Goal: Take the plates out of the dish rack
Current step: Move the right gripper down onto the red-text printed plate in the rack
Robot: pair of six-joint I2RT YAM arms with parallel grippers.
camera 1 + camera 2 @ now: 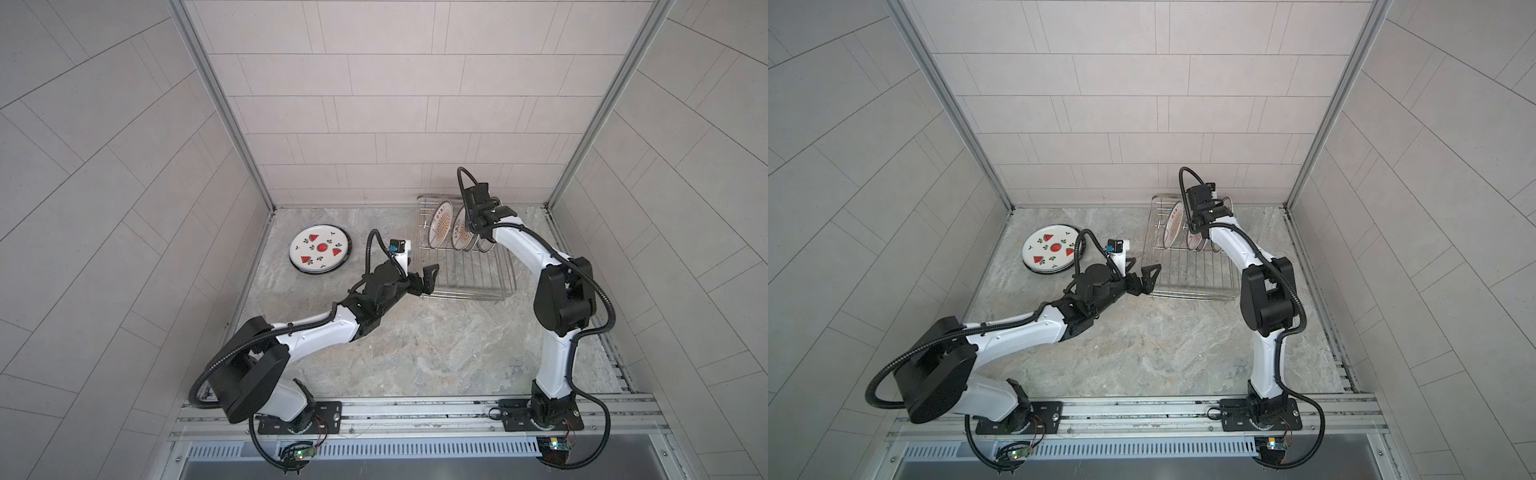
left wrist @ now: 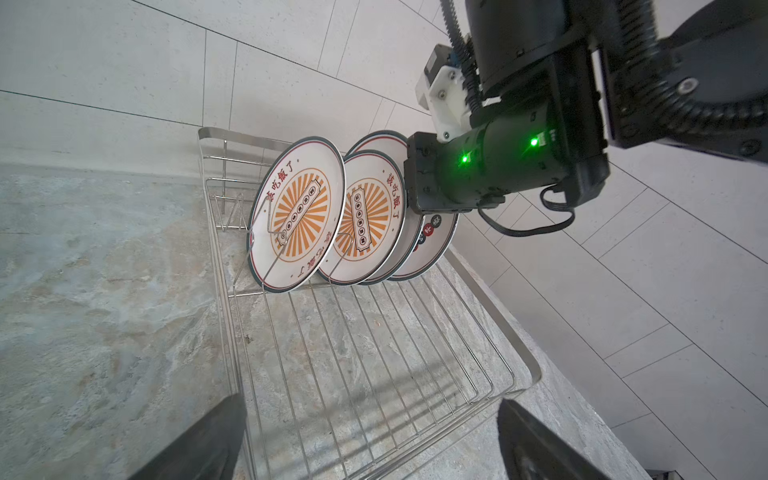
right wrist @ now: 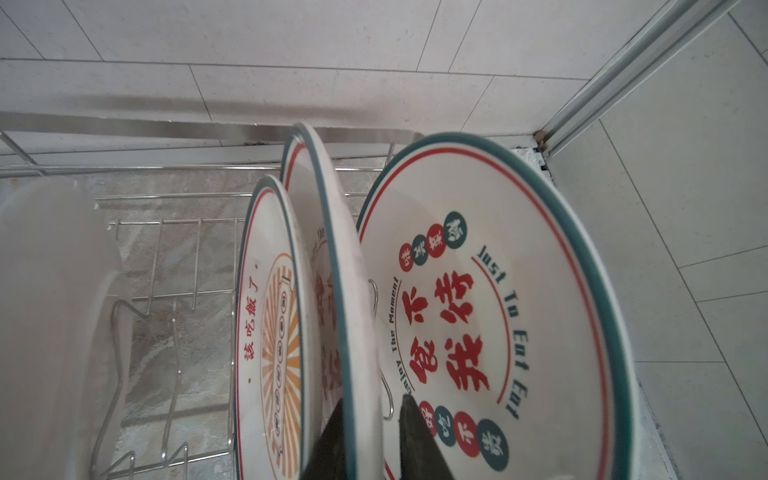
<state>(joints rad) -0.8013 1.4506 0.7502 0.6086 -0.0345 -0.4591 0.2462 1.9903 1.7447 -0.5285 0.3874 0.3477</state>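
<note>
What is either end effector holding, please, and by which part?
Left end effector: open, empty. Right end effector straddles a red-character plate by its upper rim; whether it grips yet cannot be told.

The left arm reaches low from the front edge of the counter (image 1: 415, 353) toward its middle, forearm near level. The left gripper (image 1: 1141, 270) has its jaws spread wide, nothing between them. The right arm rises from the front edge, elbow high, forearm angled toward the back edge. The right gripper (image 3: 374, 444) points down, jaws narrow, straddling a plate's rim.
</note>
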